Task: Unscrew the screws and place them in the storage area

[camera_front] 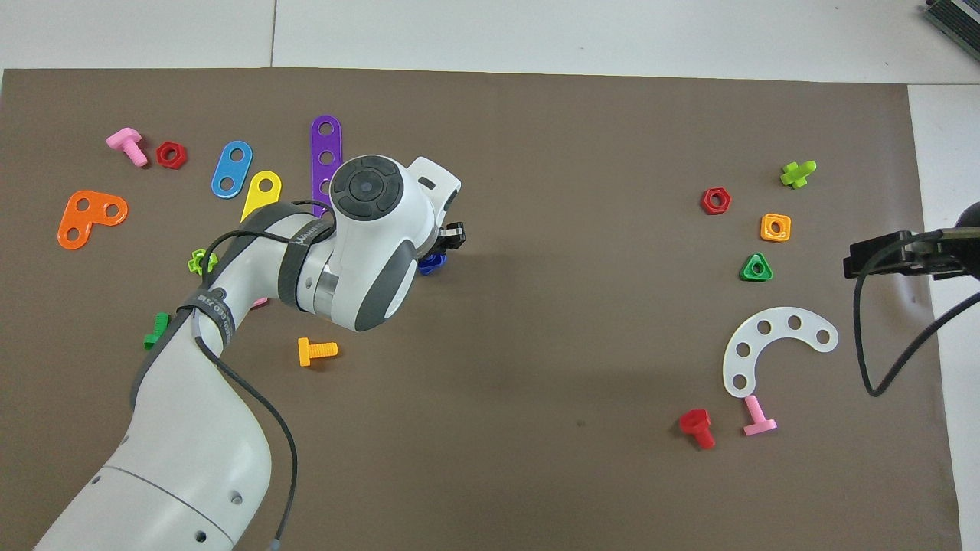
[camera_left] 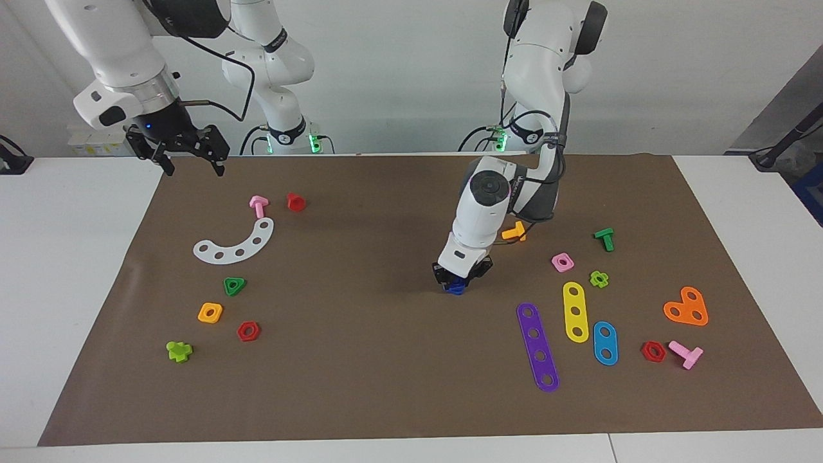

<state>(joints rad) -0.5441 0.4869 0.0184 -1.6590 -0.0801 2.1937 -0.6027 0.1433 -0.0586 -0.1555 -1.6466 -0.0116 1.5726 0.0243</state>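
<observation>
looking at the facing view first, you see the left tool (camera_left: 458,280) low over the middle of the brown mat (camera_left: 360,386), its fingertips drawn together on the blue screw (camera_left: 456,288). the screw sits at the mat's surface right under the fingers, so you cannot tell whether it is lifted clear yet. it is well apart from the storage area (camera_left: 225,283) toward the right arm's end of the counter, where the white curved strip (camera_left: 235,244), the green triangle nut (camera_left: 234,285), the orange square nut (camera_left: 210,312) and the red hexagon nut (camera_left: 248,331) lie. the right tool (camera_left: 190,157) hangs in the air over the mat's corner at its own end, fingers spread and empty; that arm waits.

in the overhead view the left arm's wrist covers most of the left tool (camera_front: 442,249), and only a sliver of the blue screw (camera_front: 431,262) peeks out beneath it, beside the purple strip (camera_front: 326,157). the white curved strip (camera_front: 773,346) and the green triangle nut (camera_front: 756,268) lie well away, with the right tool (camera_front: 861,262) over the mat's edge just past them.

as you can judge it, the grasp looks made, but the carry across the mat and the drop among the nuts are all left to do. no blue screw lies in the storage area yet.
</observation>
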